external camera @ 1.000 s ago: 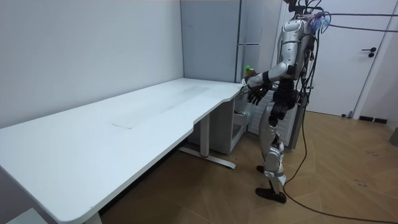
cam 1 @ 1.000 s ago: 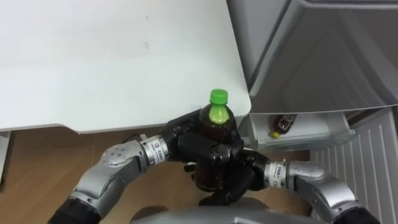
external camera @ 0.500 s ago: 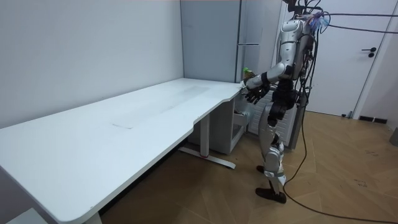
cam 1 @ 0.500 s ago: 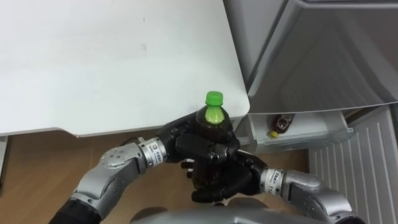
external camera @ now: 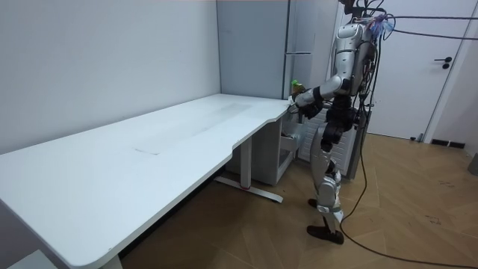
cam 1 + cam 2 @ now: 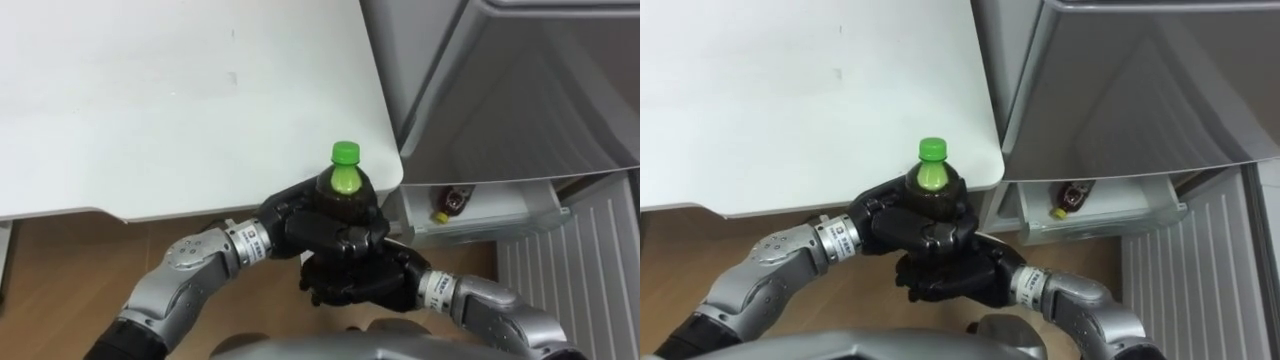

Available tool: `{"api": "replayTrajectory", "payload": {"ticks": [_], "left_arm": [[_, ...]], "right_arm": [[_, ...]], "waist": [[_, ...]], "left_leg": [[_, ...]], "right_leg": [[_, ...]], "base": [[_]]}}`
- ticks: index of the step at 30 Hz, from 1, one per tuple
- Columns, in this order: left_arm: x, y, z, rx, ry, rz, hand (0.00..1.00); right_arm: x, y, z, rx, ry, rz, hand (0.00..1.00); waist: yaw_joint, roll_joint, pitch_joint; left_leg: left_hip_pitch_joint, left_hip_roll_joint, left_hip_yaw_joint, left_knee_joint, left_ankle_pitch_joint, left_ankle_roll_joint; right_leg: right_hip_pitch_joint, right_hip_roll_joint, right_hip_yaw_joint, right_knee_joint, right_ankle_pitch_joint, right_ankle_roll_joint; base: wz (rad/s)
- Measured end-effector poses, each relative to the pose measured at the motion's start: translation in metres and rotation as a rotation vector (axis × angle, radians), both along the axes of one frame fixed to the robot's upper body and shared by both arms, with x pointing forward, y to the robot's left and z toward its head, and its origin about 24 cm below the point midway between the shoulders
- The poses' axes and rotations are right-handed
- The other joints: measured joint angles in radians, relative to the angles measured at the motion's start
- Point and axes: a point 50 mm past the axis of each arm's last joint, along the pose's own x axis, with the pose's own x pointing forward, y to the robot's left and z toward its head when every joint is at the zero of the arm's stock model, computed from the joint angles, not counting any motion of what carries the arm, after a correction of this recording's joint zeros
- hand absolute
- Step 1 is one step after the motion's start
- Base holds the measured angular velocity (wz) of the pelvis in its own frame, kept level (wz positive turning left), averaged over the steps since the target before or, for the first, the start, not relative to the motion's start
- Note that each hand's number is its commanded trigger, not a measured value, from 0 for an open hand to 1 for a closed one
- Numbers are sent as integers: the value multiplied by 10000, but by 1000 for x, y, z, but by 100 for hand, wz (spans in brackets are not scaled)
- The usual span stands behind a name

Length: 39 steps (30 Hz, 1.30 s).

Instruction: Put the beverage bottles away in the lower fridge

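Note:
A dark drink bottle with a green cap [image 6: 345,190] stands upright in front of my chest, just off the white table's corner. My left hand [image 6: 305,228] is shut round its upper body from the left. My right hand [image 6: 355,282] comes in from the lower right, and its fingers curl round the bottle's lower part and hide it. A second dark bottle with a yellow cap [image 6: 452,200] lies in the open lower fridge drawer [image 6: 500,222] to the right. In the room view I stand by the table's far corner at the fridge, with both hands [image 5: 306,103] before me.
The white table [image 6: 180,100] spreads across the left and top. The grey fridge front [image 6: 520,90] rises at the right, with its ribbed lower door [image 6: 600,270] swung open. Wooden floor [image 6: 60,270] lies under the table's edge.
My right hand was open under the bottle and has curled its fingers round the bottle's lower part. My left hand has kept its grip and the bottle has barely moved.

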Motion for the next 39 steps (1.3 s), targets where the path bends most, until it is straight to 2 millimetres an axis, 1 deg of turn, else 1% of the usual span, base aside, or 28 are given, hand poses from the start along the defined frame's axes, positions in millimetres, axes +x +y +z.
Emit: {"api": "replayTrajectory", "payload": {"ticks": [3, 4, 5, 6, 7, 15, 21, 26, 31, 36, 39], "left_arm": [[0, -1, 0, -70, 20, 26, 100], [0, -2, 0, -99, 20, 25, 84], [0, -3, 0, -101, 13, 22, 33], [0, -3, 0, -106, 15, 16, 14], [0, -3, 0, -112, 15, 3, 0], [0, -4, 1, -197, 14, 31, 0], [2, -5, 4, -169, -120, 191, 0], [9, -4, 15, -292, -582, 570, 0], [12, -5, 20, -314, -821, 722, 0], [17, -6, 38, -551, -1531, 883, 0], [22, -4, 50, -750, -2104, 1047, 0]], "right_arm": [[0, 0, 0, -36, -19, -35, 100], [0, 0, 0, -73, -15, -75, 100], [1, 0, 0, -110, -12, -117, 100], [1, 0, 0, -114, -10, -115, 100], [0, 0, -1, -110, -2, -103, 100], [0, 0, -1, -112, 14, -128, 100], [1, 0, 0, -22, 13, -251, 100], [8, 1, 4, 173, -339, -560, 100], [9, 2, 6, 363, -409, -721, 100], [14, 5, 11, 872, -906, -1119, 100], [15, 7, 14, 1422, -982, -1309, 100]], "waist": [[-2, 39, -13], [2, 54, -18], [3, 64, -20], [1, 67, -21], [0, 67, -23], [3, 67, -23], [37, 54, -27], [17, 29, -29], [1, 6, -29], [-25, 33, -31], [-62, 124, -43]], "left_leg": [[0, 0, -1, -37, 0, 0], [0, 1, -1, -56, 0, 0], [2, 1, -1, -69, 0, 0], [2, 3, -1, -71, 0, 0], [2, 6, -1, -71, 0, 0], [6, 6, 4, -69, 1, 1], [9, 14, 113, -12, 2, 0], [135, 14, 132, -11, 1, 0], [302, 12, 140, -10, -2, -2], [292, 45, 113, -13, -22, 13], [296, 84, 104, 0, -32, -2]], "right_leg": [[-10, 6, -1, -6, 2, 1], [-15, 8, -1, -9, 2, 1], [-18, 11, -1, -8, 2, 1], [-17, 13, -1, -6, 3, 0], [-16, 16, 0, -6, 4, -1], [-10, 16, 6, -15, 6, -2], [-26, 8, 76, 52, 7, -1], [62, 16, 117, 29, 5, -2], [183, 20, 125, -13, 4, 0], [235, 57, 105, -19, 15, -7], [298, 98, 121, -44, 61, -30]], "base": [[0], [0], [0], [0], [0], [0], [-2], [0], [0], [0], [0]]}}
